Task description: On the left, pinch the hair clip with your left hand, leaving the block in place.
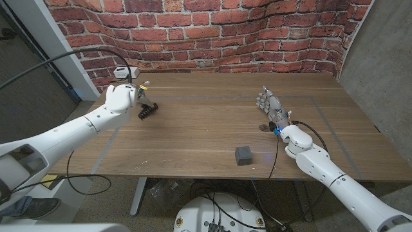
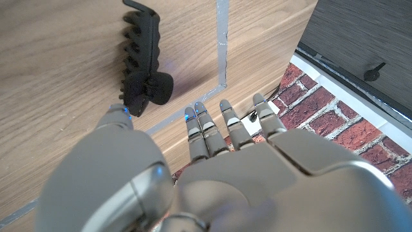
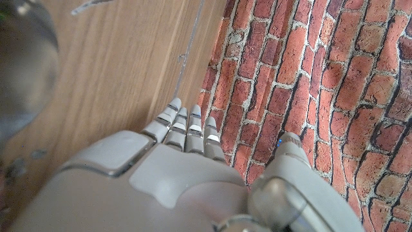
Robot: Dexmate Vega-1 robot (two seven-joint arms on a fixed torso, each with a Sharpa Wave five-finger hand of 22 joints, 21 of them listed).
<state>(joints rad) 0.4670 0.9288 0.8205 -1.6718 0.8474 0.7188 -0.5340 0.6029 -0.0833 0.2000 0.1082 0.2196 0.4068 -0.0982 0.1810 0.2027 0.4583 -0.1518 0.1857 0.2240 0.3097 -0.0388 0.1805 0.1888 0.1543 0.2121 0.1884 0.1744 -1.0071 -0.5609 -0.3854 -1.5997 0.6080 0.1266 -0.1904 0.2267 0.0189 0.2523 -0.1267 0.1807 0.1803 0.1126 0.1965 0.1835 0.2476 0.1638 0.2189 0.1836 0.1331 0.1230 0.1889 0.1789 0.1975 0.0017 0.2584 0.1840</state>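
The black toothed plastic hair clip (image 1: 147,111) (image 2: 143,63) lies on the wooden worktop (image 1: 206,129) at far left, just beside the left hand (image 1: 122,98) (image 2: 212,174), which holds nothing, fingers apart; contact is unclear. A small dark grey block (image 1: 243,155) sits nearer, right of centre. The right hand (image 1: 269,105) (image 3: 174,174) stands released at right, its palm hidden.

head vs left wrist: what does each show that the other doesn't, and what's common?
Head view alone: the block near the table's front edge, the right hand standing with fingers apart and holding nothing, and both arms.

Left wrist view alone: the clip's teeth up close and the thumb tip at its hinge end; contact is not clear.

Both: the left hand, fingers apart, beside the hair clip, which lies on the table, the grey tape line, and the brick wall.
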